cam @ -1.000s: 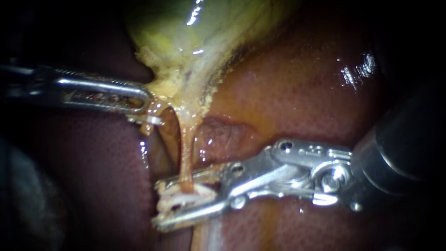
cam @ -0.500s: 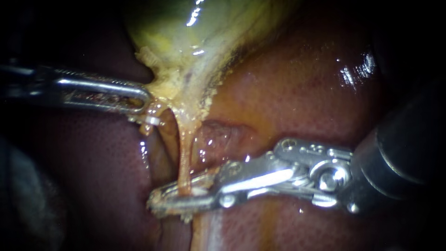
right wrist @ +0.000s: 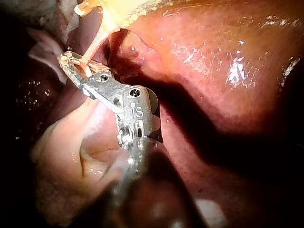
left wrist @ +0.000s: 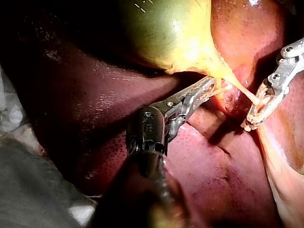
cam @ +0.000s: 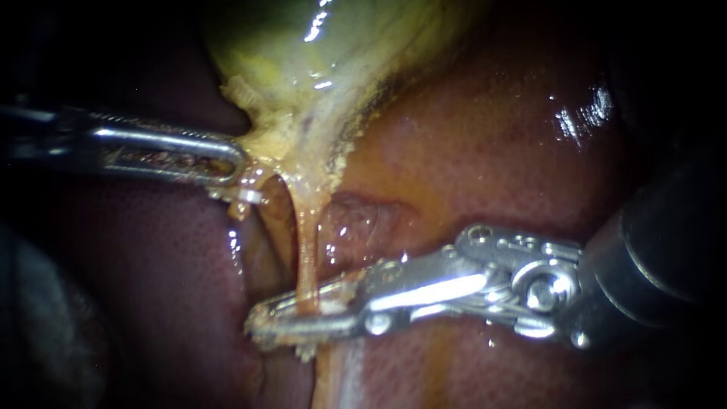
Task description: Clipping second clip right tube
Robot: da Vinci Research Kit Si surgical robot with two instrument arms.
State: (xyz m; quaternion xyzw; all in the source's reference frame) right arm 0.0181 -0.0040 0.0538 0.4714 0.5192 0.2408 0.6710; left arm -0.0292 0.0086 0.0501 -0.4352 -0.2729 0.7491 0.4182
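Two instruments on show right now, the left instrument [cam: 235, 163] and the right instrument [cam: 299, 322], each ending in one pair of jaws, so four jaws all told. One gallbladder [cam: 303, 68] up top, one liver [cam: 485, 151] around it, and just one tube [cam: 305, 257] that can be counted with confidence, a single pale strand running from the gallbladder down to the right instrument. As for clips, the white bits at the right instrument's tip are too small to count, so no number there.
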